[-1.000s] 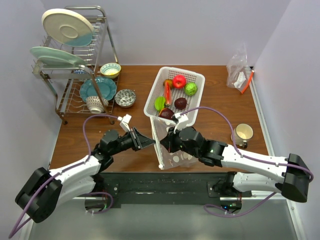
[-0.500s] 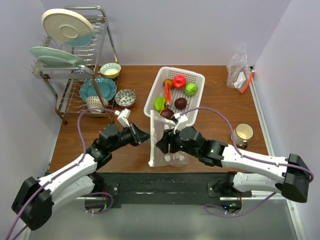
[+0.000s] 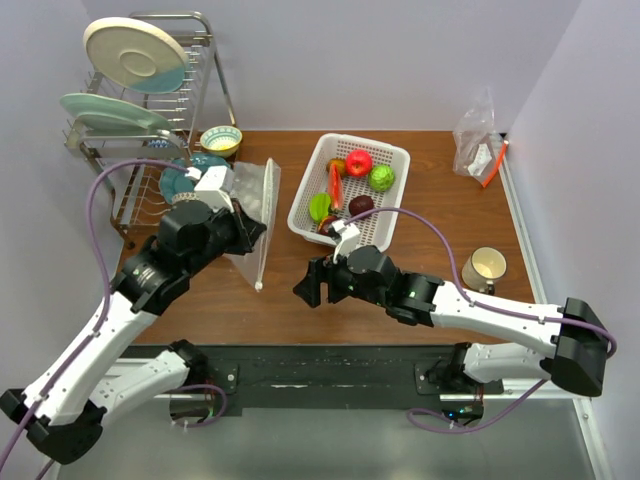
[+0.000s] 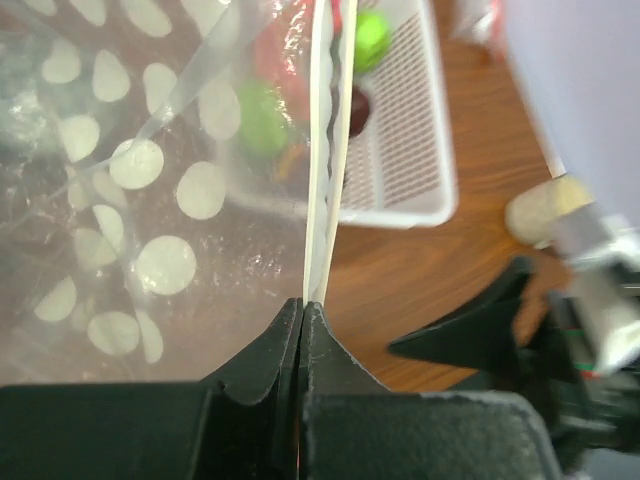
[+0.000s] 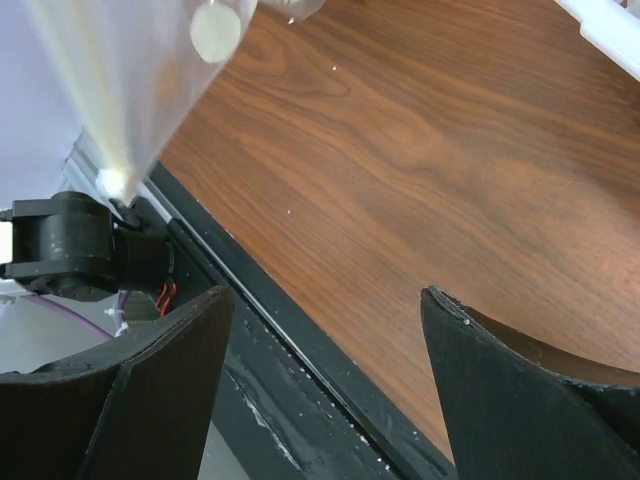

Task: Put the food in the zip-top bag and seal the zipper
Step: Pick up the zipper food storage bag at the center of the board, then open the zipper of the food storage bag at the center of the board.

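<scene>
Bare wood table [image 3: 240, 315] lies open between the wire rack [image 3: 135, 200] and the white lattice basket [image 3: 398, 195]; a black rail runs along its near edge. The bag [image 4: 150, 230] (clear, crinkly film with white dots) is held up left of the basket. The middle of its pale ridged zipper [image 4: 322, 150] is pinched in the left claw [image 4: 303, 308], fingers pressed together on it. The food [image 3: 358, 162] sits in the basket. The right claw [image 5: 325, 300] hovers spread and empty over the wood by the near edge, apart from the bag.
</scene>
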`<control>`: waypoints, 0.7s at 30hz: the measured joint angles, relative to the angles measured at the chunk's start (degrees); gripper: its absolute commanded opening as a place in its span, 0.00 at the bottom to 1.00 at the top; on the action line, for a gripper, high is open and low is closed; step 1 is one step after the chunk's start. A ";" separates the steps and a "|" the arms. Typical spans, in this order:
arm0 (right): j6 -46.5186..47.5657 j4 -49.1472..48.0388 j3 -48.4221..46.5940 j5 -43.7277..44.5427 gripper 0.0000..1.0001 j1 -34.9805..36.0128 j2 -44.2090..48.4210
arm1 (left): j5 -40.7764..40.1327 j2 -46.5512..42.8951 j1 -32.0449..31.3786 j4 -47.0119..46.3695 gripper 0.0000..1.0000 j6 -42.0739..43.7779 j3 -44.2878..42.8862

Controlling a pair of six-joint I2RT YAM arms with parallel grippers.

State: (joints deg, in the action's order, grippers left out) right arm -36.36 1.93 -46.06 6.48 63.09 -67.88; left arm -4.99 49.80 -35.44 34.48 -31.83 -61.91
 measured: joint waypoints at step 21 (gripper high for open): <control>-5.35 -4.46 8.37 5.44 0.64 -0.04 -0.31 | 10.23 5.86 -0.81 -15.15 0.00 -1.62 26.91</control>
State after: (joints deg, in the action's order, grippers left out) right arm -41.71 -2.52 -37.69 11.92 63.05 -68.18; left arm 5.23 55.66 -36.25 19.33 -33.45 -35.00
